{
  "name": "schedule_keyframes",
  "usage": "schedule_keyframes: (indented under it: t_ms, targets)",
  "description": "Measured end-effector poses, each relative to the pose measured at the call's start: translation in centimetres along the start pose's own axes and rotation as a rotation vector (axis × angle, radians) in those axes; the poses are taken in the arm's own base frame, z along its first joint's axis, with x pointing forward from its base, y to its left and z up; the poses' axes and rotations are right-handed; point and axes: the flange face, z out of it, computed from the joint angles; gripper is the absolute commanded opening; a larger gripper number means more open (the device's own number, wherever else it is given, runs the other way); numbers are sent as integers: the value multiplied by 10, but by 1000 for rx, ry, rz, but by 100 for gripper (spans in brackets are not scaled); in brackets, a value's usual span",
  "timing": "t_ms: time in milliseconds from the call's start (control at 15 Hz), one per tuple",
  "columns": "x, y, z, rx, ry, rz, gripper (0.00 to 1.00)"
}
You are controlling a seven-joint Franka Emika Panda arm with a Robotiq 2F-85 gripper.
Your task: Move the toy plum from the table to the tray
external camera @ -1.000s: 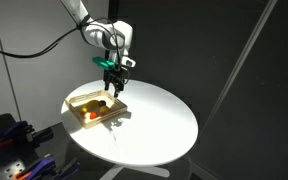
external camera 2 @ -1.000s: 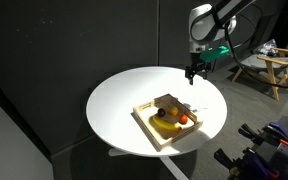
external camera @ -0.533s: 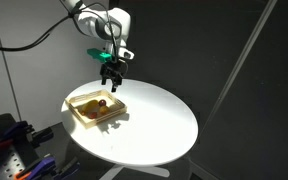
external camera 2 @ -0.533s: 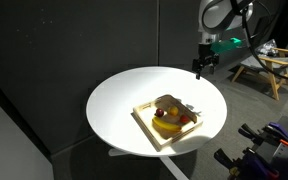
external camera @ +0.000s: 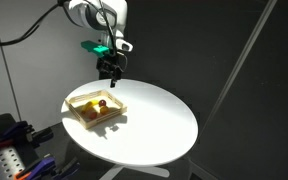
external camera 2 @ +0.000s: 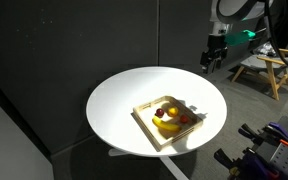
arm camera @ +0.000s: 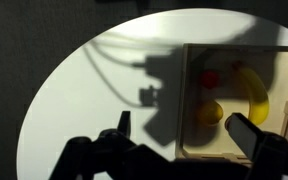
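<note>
The toy plum (external camera: 104, 102) lies inside the tray (external camera: 81, 116), beside yellow toy pieces (external camera 2: 167, 125) — the tray rests on the white worktop (external camera: 154, 120). The hand (external camera: 110, 72) hangs high above the worktop's edge — fingers spread wide, holding nothing.

— The table (external camera 2: 119, 100), mid-frame?
— A smooth white top with a faint sheen.
— And the tray (external camera 2: 147, 128)?
— Light wood, matt; its grain is too small to tell. The yellow toy pieces (arm camera: 252, 95) look like smooth plastic.
</note>
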Motion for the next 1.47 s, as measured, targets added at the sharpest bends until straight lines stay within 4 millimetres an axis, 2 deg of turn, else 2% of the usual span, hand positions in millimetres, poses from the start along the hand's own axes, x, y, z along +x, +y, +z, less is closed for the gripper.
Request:
schedule_keyframes:
  t_ms: [600, 1467]
  targets:
    - [-19, -7, -19, 14, 32, 48, 100]
    - [-22, -15, -21, 13, 36, 85, 100]
